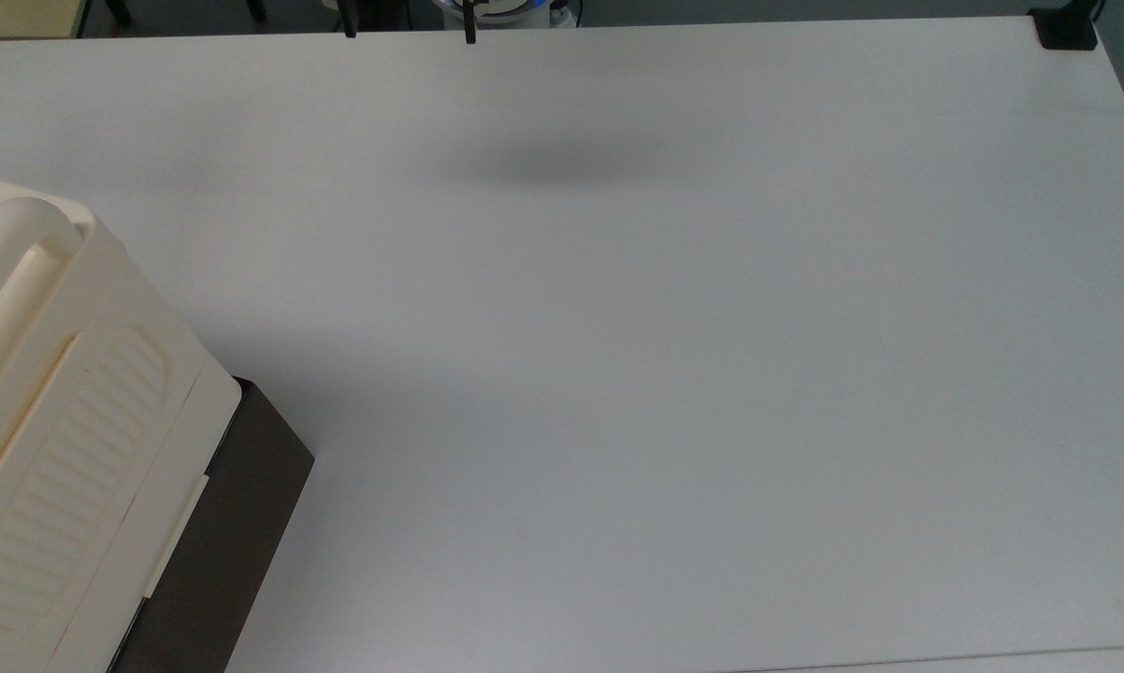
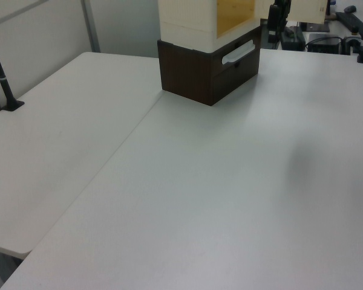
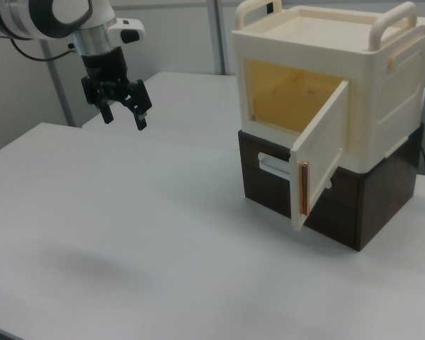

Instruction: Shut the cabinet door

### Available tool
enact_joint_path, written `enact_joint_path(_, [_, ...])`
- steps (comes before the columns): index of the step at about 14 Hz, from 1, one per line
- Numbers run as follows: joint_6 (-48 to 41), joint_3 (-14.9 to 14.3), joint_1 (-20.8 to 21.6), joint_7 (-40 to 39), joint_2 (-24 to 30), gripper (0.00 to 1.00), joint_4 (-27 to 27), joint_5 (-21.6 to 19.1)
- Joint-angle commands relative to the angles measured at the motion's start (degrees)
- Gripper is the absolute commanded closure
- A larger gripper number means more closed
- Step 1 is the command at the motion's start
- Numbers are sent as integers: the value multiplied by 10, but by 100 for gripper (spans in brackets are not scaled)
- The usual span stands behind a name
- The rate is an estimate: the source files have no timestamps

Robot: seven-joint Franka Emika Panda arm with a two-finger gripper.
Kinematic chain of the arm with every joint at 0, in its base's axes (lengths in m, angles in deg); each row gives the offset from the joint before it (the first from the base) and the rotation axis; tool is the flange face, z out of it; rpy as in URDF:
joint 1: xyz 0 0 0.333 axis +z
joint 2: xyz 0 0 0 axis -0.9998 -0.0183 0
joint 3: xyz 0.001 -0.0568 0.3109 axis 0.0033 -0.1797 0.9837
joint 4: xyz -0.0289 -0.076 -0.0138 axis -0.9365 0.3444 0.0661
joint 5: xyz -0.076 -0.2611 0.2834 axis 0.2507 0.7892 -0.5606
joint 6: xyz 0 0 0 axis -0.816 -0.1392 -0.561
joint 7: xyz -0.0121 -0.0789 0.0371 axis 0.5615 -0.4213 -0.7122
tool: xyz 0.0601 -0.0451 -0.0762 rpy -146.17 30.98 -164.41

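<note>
The cabinet point(image 3: 326, 113) stands upright on a dark brown base point(image 3: 354, 205) at the right view's right, on the white surface point(image 3: 127, 234). Its door point(image 3: 319, 152) hangs open, swung outward, its long axis vertical. Judged light, rigid plastic; push its outer face near the copper-edged free side. The claw point(image 3: 124, 106) hovers well apart, fingers spread, holding nothing.

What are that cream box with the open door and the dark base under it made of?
The cream cabinet looks like moulded plastic: smooth, matt, with rounded handles and ribbed panels. Its open door seems the same plastic, with a coppery strip along its edge, perhaps metal. The dark base looks like wood or a wood-look laminate, showing a brown grain; which one I cannot tell.
</note>
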Motion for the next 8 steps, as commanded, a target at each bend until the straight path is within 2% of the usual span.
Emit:
enact_joint_path(1, [20, 6, -4, 1, 16, 0, -19, 2])
enact_joint_path(8, [20, 6, -8, 1, 17, 0, -19, 1])
